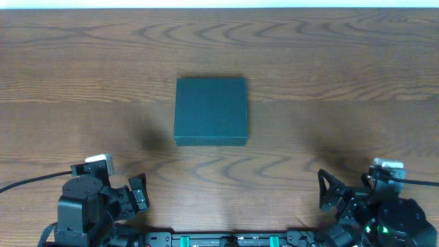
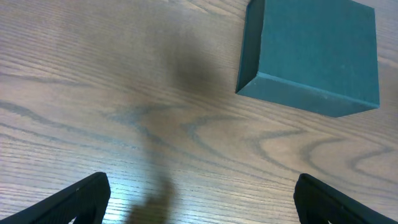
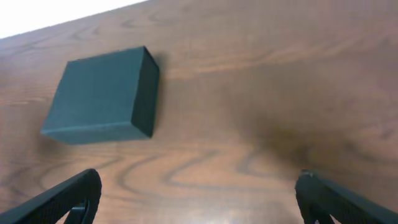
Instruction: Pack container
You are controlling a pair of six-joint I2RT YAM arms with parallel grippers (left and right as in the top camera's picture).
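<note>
Left gripper, container ahead-right, well apart

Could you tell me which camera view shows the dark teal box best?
The overhead view: the whole container sits centred and closed, seen squarely from above. The left wrist view crops its far edge; the right wrist view shows it whole but obliquely.

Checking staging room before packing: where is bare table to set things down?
The table is bare left, right and behind the closed container, and in front of it up to the open left tool and right tool. Only the near edge, around the arm bases, is crowded.
</note>
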